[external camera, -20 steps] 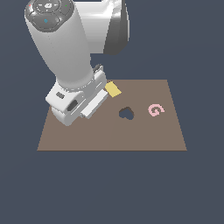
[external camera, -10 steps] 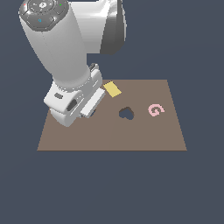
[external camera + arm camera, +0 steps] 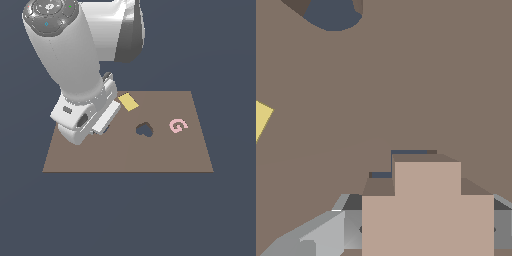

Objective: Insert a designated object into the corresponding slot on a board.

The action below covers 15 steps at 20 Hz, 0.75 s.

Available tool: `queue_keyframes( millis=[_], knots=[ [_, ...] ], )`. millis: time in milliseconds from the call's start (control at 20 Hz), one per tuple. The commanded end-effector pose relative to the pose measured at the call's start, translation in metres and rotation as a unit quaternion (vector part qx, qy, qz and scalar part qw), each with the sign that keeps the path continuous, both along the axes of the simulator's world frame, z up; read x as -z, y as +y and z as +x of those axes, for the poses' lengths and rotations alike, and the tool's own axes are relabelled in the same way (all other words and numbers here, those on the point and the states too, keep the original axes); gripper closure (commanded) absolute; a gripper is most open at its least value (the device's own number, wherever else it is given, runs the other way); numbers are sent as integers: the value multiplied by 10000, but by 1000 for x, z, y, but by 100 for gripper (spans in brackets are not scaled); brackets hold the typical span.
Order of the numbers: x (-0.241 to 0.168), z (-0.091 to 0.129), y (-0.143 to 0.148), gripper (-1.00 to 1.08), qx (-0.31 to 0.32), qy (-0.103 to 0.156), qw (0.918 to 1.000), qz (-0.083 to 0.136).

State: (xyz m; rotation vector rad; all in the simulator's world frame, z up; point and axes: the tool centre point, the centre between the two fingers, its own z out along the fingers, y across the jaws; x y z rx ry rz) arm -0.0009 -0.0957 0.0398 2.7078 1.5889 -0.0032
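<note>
I hold the tan cross piece [image 3: 427, 205] clamped in the gripper [image 3: 421, 227] just above the cross slot [image 3: 401, 162] at the board's [image 3: 165, 155] left; next I align and lower it in.

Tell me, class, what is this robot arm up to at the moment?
The arm's hand holds a tan cross piece low over the brown board, right at a dark stepped cutout that seems to match it. It looks just short of insertion. A heart-shaped cutout, a pink letter G and a yellow piece lie untouched nearby.
</note>
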Motion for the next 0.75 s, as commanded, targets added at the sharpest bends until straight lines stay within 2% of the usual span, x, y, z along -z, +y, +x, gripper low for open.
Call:
queue_keyframes(
  millis=[0,200,250,700],
  knots=[
    [3,0,0,108,3,-1,10000,2],
    [9,0,0,108,9,-2,10000,5],
    [9,0,0,-92,9,-2,10000,5],
    [9,0,0,-92,9,-2,10000,5]
  ],
)
